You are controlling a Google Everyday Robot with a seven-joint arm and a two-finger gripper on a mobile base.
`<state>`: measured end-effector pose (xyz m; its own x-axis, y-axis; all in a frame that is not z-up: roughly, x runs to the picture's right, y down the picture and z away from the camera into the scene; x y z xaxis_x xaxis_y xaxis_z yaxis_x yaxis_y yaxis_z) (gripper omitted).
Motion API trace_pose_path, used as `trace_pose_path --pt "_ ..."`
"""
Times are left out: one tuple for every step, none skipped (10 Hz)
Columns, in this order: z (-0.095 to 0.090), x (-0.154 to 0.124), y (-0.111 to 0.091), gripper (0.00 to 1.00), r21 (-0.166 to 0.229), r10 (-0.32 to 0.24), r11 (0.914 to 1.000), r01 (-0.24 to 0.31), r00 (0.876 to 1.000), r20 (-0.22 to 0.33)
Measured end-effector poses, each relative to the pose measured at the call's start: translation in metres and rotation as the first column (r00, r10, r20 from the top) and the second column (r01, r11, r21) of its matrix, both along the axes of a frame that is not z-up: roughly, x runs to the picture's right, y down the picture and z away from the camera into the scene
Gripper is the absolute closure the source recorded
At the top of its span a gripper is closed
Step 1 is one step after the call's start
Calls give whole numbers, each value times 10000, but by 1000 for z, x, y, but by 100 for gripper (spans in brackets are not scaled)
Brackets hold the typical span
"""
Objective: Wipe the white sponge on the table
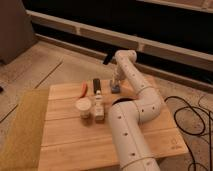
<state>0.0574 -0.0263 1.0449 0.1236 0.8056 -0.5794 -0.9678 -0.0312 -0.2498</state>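
Near the table's (65, 145) far edge, end effector (116, 84) meets white sponge (116, 89).

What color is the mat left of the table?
Olive-yellow mat, in the camera view, beside the tan table; the hand sits over the far edge.

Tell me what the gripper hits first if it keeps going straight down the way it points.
The gripper points down at the far side of the table. Directly under it sits the white sponge, which it looks to be at or touching already; depth is unclear. Beneath that is only the tabletop.
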Motion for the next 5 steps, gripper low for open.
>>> trace_pose_path --pt "0 -14 -2 100 75 51 10000 -54 9992 399" --pt "-3 -29 -7 100 157 173 9997 -186 9968 787" --pt "-10 -42 -16 100 260 449 9985 -483 9920 1179" --pt "-16 -47 -23 100 275 751 9964 -797 9875 1387" --pt "-21 -51 -28 100 183 1268 9912 -1311 9800 1536"
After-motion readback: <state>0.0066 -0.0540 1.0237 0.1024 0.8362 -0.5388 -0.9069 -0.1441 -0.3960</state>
